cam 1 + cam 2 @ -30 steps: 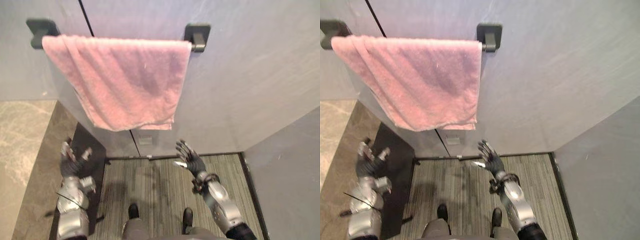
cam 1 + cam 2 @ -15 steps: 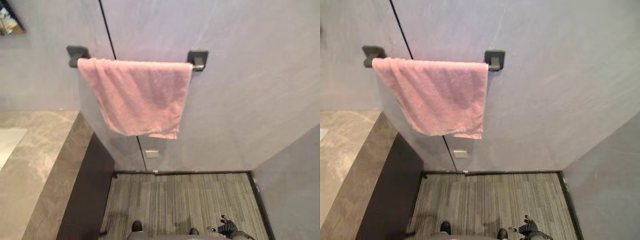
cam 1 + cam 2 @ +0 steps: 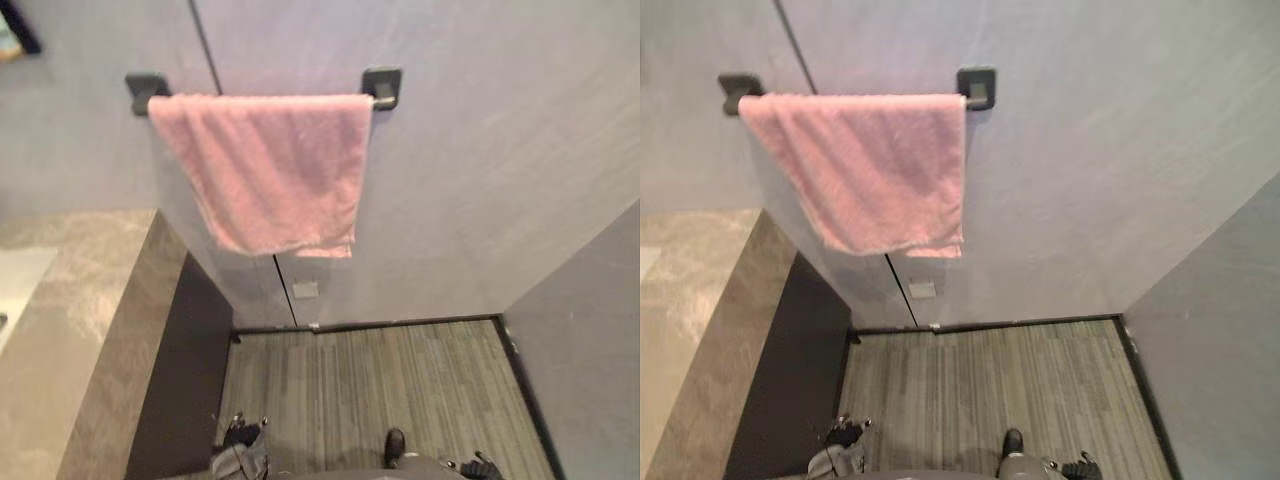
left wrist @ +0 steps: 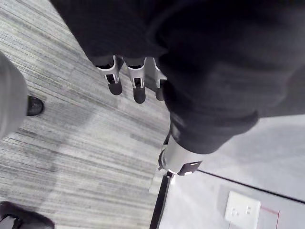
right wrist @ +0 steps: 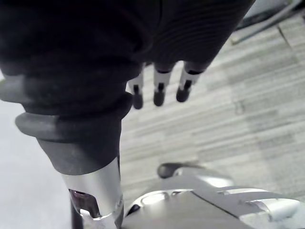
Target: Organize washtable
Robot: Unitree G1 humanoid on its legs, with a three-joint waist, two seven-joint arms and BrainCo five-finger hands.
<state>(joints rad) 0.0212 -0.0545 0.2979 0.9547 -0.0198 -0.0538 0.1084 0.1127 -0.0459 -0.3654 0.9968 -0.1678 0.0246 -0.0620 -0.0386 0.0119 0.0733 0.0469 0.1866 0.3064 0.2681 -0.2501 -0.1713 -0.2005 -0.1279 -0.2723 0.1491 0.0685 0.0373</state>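
A pink towel (image 3: pixel 275 170) hangs folded over a black wall rail (image 3: pixel 382 85), with nothing touching it. The marble washtable (image 3: pixel 80 300) runs along the left, and a pale basin edge (image 3: pixel 12 290) shows at its far left. My left hand (image 3: pixel 240 437) hangs low beside the table's dark front panel (image 3: pixel 185 370). In the left wrist view its fingers (image 4: pixel 138 88) are straight over the floor and hold nothing. My right hand (image 3: pixel 481 467) hangs low at the right. In its wrist view the fingers (image 5: pixel 158 93) are also straight and empty.
A grey wall stands ahead with a small white socket (image 3: pixel 305 290) below the towel. Another grey wall (image 3: pixel 590 350) closes the right side. Striped carpet (image 3: pixel 380 380) covers the floor between table and wall. A mirror corner (image 3: pixel 15 25) shows at top left.
Both hands dropped from chest height, below the towel, to the bottom of the view. The camera shifted, bringing more of the washtable into view. The towel stays on the rail.
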